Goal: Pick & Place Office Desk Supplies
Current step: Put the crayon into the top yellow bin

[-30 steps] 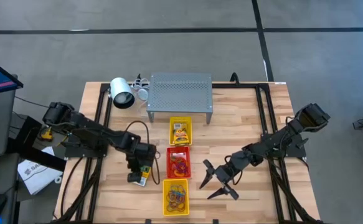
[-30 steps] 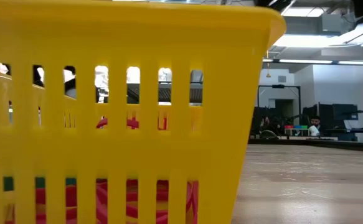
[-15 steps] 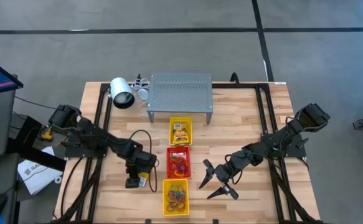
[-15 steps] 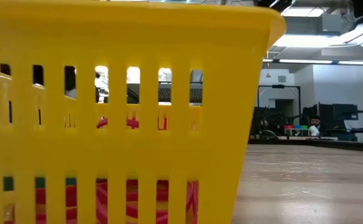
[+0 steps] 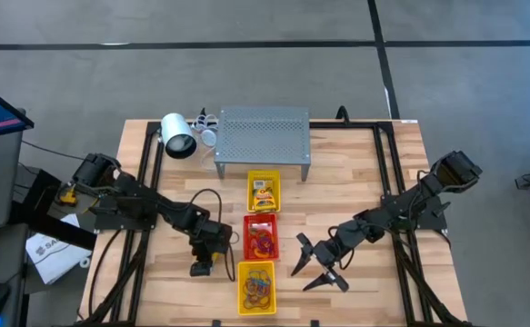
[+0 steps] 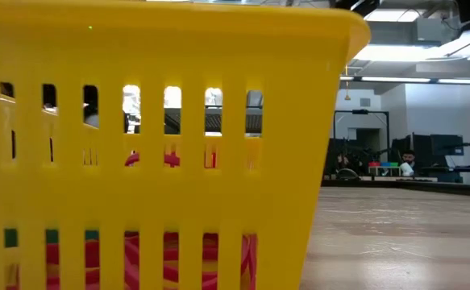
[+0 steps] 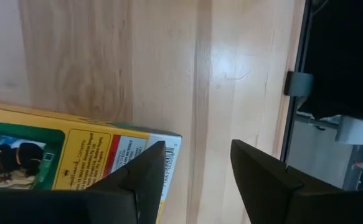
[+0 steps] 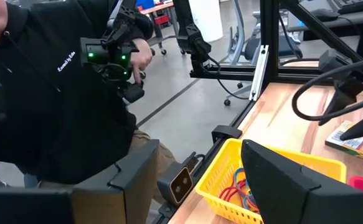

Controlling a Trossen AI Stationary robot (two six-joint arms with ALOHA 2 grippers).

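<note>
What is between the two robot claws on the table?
In the high view, two trays sit between the left gripper and the right gripper: the red tray and the near yellow tray, both holding coloured rubber bands.

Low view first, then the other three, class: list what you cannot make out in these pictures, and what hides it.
- Low view: the near yellow tray fills about the left two-thirds of the picture; both arms and most of the table are hidden.
- High view: the rubber bands are too small to count.
- Left wrist view: the card packet is cut off by the edge and partly behind a finger of the left pincer.
- Right wrist view: the right pincer hides part of that tray.
</note>
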